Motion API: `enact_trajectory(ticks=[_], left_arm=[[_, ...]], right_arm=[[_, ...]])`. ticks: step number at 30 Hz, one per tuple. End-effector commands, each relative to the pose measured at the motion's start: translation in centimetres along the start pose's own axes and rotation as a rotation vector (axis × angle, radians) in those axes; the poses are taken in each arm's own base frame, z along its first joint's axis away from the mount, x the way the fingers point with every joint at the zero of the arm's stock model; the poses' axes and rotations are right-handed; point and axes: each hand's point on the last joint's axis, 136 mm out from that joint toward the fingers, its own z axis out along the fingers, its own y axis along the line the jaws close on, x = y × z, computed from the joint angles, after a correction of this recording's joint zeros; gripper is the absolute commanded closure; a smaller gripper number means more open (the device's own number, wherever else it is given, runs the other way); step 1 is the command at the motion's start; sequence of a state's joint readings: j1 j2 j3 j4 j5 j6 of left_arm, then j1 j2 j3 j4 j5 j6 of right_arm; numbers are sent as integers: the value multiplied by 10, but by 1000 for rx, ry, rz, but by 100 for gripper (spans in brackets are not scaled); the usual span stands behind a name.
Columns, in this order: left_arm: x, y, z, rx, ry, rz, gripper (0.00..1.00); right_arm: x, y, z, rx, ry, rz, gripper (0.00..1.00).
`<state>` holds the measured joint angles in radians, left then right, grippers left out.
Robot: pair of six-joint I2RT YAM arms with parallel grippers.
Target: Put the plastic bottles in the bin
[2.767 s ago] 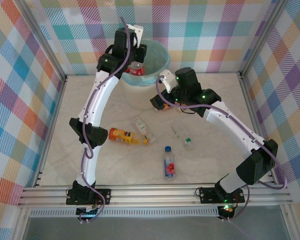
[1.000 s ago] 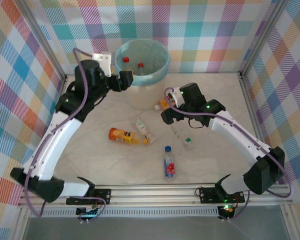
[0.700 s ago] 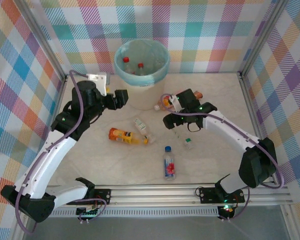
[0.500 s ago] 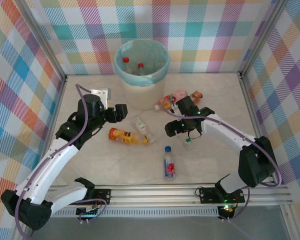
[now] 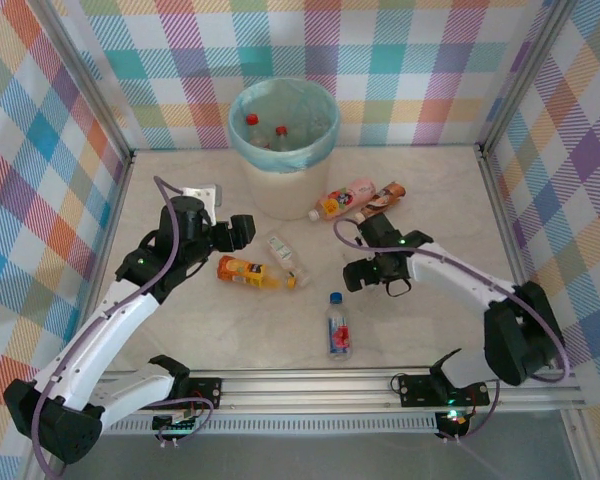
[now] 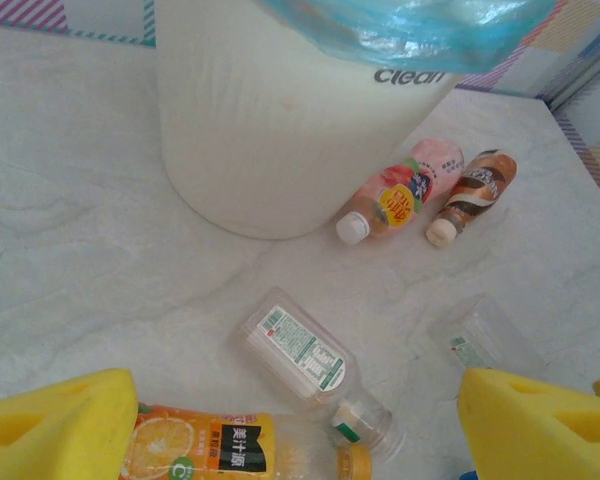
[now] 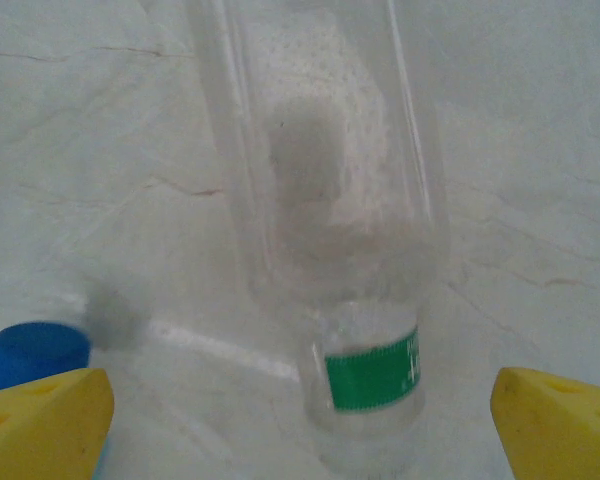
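At the far side of the table [image 5: 420,340], the bin [image 5: 280,195] is standing upright with its teal liner [image 5: 322,138] folded over the rim. Two red-capped bottles [image 5: 251,121] are lying inside it. Just beside the bin, on its right, the pink bottle [image 5: 345,198] and the brown bottle [image 5: 382,197] are lying side by side on the table, their white caps turned toward the arms.

The left pincer [image 6: 300,430] is hovering near the bin's left side with its yellow fingers spread wide apart, clamping nothing. Below it the orange bottle [image 6: 230,450] is lying flat, one end running under the left-hand finger. The clear bottle with the white label [image 6: 302,348] is lying aslant just beside it, between the orange bottle and the bin.

The right pincer [image 7: 300,420] is hanging low over the clear bottle with the green band [image 7: 325,200]. Its fingers are standing wide apart on either side of the banded end, and neither one is pressing on it. The blue-labelled bottle [image 5: 337,327] is lying toward the near edge, apart from the others, its blue cap pointing toward the right pincer.
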<state>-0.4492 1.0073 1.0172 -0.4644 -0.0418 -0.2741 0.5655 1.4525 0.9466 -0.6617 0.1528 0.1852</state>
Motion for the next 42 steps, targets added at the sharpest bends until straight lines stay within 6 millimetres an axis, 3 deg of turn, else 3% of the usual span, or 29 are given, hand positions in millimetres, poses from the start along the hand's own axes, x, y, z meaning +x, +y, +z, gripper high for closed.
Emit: enact_trajectory(ticks=[1,10,15,20,25,29,34,38,42], left_arm=[[-4,-2,-3,13,-18,-20,16],[-3,2,-7,-6,-16,-32,16],[-3,1,-4,-8,-9,-36,16],[-11,-3,-4,5,-21,-41,16],[-24,-17,-3,62,-34,-50,16],[-29,-31,3,123,-15,-64,15],[-37,-70,7,323,14,-151,7],[-44,-98,9,461,24,-198,7],[-40,-121,14,542,67,-213,7]], right_arm=[[-25,-4,10,30,-44,-55,3],[-42,-6,44,32,-11,-108,7],[-44,-4,48,9,-9,-121,25],[-42,-4,36,1,-20,-126,40],[-39,5,5,-65,-72,-117,44],[-44,24,-32,-184,-175,-130,44],[-62,58,-91,-365,-375,-195,41],[-81,76,-135,-470,-542,-221,41],[-84,104,-156,-622,-615,-307,42]])
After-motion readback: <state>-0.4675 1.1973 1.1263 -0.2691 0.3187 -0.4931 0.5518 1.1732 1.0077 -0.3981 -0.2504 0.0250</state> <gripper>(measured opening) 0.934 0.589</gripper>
